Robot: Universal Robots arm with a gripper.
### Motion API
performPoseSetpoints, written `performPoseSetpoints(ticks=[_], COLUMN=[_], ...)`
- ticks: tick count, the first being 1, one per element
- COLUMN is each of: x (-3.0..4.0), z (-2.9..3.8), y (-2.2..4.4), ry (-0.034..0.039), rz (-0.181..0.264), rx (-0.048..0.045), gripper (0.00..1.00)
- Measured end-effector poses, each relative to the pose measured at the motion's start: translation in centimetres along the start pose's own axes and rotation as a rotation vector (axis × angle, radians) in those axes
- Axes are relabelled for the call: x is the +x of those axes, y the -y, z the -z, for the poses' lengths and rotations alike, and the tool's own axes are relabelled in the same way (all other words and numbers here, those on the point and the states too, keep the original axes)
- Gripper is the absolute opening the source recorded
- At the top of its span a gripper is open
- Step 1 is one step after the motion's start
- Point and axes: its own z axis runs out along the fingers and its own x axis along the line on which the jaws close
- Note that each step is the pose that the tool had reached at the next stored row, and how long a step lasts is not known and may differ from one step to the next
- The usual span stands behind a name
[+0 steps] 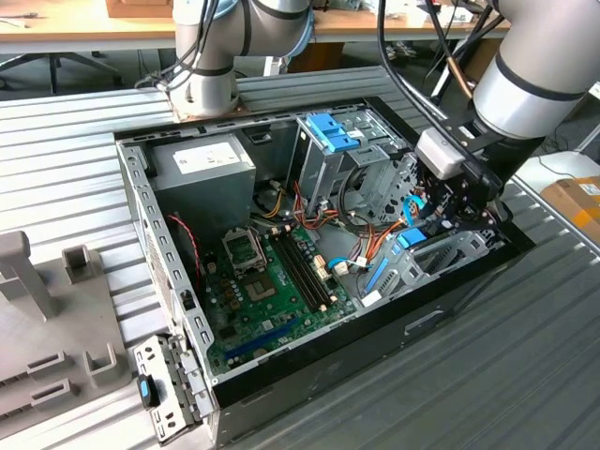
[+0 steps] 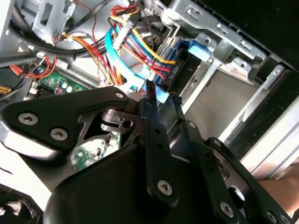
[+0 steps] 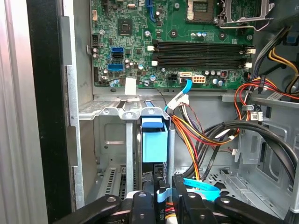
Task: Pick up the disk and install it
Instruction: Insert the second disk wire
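Exterior view, going from its left to its right, everything placed against the open computer case (image 1: 141, 211):
- Well clear of the case on the exterior view's left: grey plastic fixture (image 1: 28, 281) on the ribbed metal desk (image 1: 525, 375).
- Just off the case's near left corner: loose perforated metal bracket (image 1: 169, 389) with a small blue clip, lying on the desk.
- Inside the case, far left corner: grey power supply box (image 1: 202, 169) with a white sticker.
- Case floor, middle: green motherboard (image 1: 272, 281), empty CPU socket, black RAM slots running along it.
- Inside the case, far side, right of the power supply: metal drive cage (image 1: 323, 173) with a blue latch (image 1: 330, 131) on top.
- Between the cage and the case's right end: red, yellow, orange and black cable bundle (image 1: 375, 230).
- Case's right end: arm (image 1: 539, 84) reaches down, and the hand (image 1: 457, 208) is inside the case, over the grey drive bay bracket (image 1: 450, 258).

The disk (image 3: 154, 142) is in the first wrist view, seen edge-on with its blue rail facing the camera. It stands upright in the bay slot at the case's right end, next to the cable bundle.

Hand state: part open at the disk. The two black fingers (image 3: 140, 205) are at its dark rear edge, with a gap between them, not gripping it. A light blue data cable (image 3: 201, 185) runs right beside the fingers.
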Motion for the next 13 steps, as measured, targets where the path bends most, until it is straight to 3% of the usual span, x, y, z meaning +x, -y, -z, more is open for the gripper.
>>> performPoseSetpoints(ticks=[5,8,9,13], x=[-0.20,-0.64,-0.95,-1.19], z=[1.92,3.30,3.56,3.69], y=[0.29,0.50,0.55,0.57], ry=[-0.0027,-0.0156,-0.0197,-0.0208], rz=[0.000,0.002,0.003,0.003], rx=[0.0000,-0.0002,-0.0004,-0.0003], gripper=[0.30,0.30,0.30,0.30])
